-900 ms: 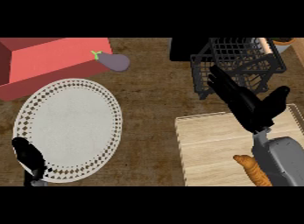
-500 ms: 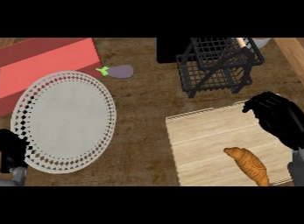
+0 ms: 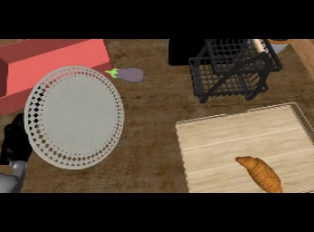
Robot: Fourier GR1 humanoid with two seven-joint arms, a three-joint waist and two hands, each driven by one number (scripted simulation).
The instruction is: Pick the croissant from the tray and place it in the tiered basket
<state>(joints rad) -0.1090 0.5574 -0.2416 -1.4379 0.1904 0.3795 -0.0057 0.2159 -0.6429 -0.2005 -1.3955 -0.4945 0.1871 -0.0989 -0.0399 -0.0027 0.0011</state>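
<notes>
The croissant (image 3: 259, 174) is golden-brown, darker in bands across its ridged back; it lies on a tray (image 3: 219, 136) of pale wood — light beige with fine lengthwise grain and a slightly lighter raised rim; the tiered basket (image 3: 234, 68) is black wire, an open grid of thin bars; the counter (image 3: 152, 108) is dark brown with streaky wood grain; the plate (image 3: 72, 115) is pale grey-white, its rim pierced with a lattice of small diamond openings; the box (image 3: 26, 63) is coral red, darker inside; the eggplant (image 3: 130, 74) is dull purple with a bright green stem; the left hand (image 3: 15, 142) is black on a grey forearm.
</notes>
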